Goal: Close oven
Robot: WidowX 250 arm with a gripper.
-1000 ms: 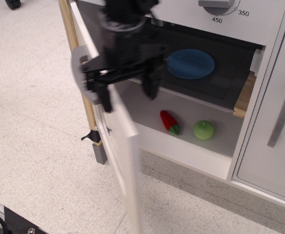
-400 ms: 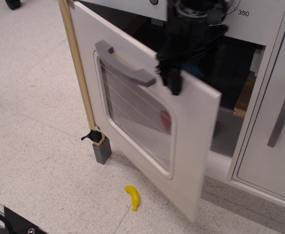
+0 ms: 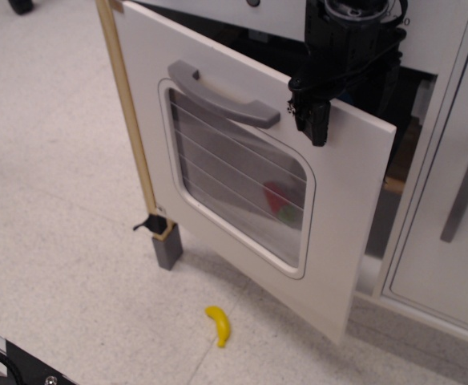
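Note:
The white oven door (image 3: 342, 241) with its wire-lined window (image 3: 234, 180) and grey bar handle (image 3: 222, 95) stands partly open, hinged at the left and swung most of the way toward the oven (image 3: 438, 32). My black gripper (image 3: 350, 112) is at the door's upper free corner. One finger (image 3: 314, 120) hangs in front of the door face, and the other side sits behind the door edge, so the jaws stand apart across the door. The dark oven interior (image 3: 378, 88) shows only as a narrow gap.
A red toy (image 3: 278, 200) shows through the window. A yellow banana (image 3: 218, 325) lies on the floor below the door. A white cabinet door with a vertical grey handle (image 3: 466, 188) is at the right. A wooden post (image 3: 130, 120) stands at the left.
The door has swung from wide open to mostly shut, hiding the blue plate and green ball. My gripper moved right with the door's free edge.

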